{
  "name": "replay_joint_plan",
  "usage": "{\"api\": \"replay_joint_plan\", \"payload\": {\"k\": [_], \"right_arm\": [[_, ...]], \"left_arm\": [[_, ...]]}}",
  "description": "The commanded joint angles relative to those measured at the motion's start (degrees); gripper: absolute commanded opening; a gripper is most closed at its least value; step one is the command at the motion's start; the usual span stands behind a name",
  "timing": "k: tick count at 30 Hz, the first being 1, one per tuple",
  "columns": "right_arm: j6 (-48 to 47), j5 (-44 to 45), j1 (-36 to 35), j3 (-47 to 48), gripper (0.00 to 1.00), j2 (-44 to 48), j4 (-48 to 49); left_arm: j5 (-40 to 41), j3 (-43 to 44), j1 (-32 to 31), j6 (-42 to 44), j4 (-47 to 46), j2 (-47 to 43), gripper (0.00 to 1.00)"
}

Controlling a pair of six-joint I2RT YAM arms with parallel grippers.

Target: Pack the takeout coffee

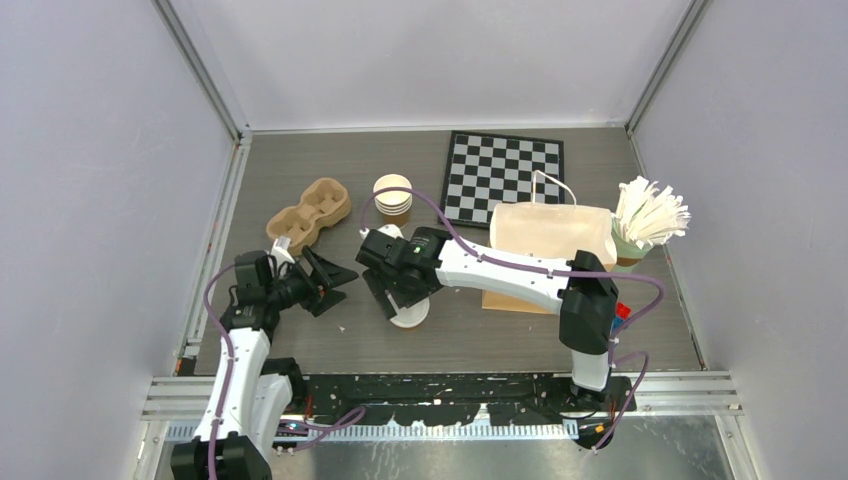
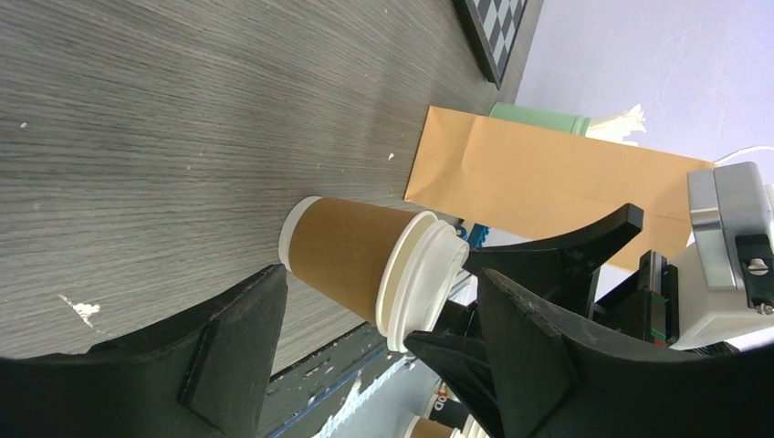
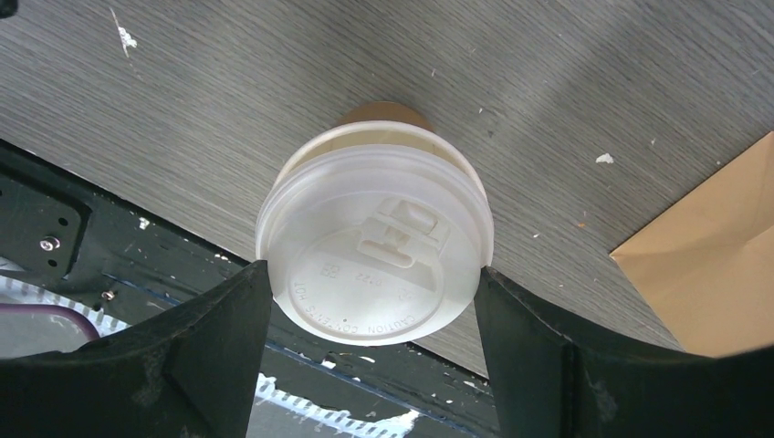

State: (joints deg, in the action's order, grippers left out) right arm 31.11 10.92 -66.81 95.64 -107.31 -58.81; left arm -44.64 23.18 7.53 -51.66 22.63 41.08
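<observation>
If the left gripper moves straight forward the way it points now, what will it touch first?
Most likely the takeout coffee, which stands straight ahead of the left gripper. The right gripper flanks its lid and is near that line too; depth is unclear.

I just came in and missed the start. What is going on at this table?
The right gripper is above the takeout coffee, which stands on the table, one finger at each side of its white lid; whether it grips cannot be told. The left gripper is open beside it, holding nothing. The paper bag lies flat; the coffee is not yet in it.
</observation>
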Motion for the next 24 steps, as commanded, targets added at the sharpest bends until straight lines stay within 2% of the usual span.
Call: {"api": "replay_joint_plan", "payload": {"k": [1, 4, 16, 18, 24], "right_arm": [[-0.5, -1.3, -0.3, 2.8, 0.79, -0.1, 0.3], [-0.7, -0.8, -0.3, 2.8, 0.83, -0.1, 0.6], [-2.0, 0.1, -0.3, 3.7, 0.86, -1.2, 0.5], [-2.1, -0.5, -0.3, 3.7, 0.9, -1.4, 0.6], [-1.6, -0.2, -0.3, 3.7, 0.93, -1.4, 0.7]], "left_arm": [[-2.1, -0.6, 0.3, 0.3, -3.2, 0.2, 0.77], [-2.3, -0.8, 0.3, 0.2, -3.7, 0.6, 0.77], [-3.1, -0.9, 0.3, 0.0, -4.2, 0.1, 0.76], [-3.3, -0.8, 0.3, 0.1, -4.3, 0.0, 0.76], [-7.1, -2.2, 0.1, 0.7, -8.6, -1.0, 0.76]]}}
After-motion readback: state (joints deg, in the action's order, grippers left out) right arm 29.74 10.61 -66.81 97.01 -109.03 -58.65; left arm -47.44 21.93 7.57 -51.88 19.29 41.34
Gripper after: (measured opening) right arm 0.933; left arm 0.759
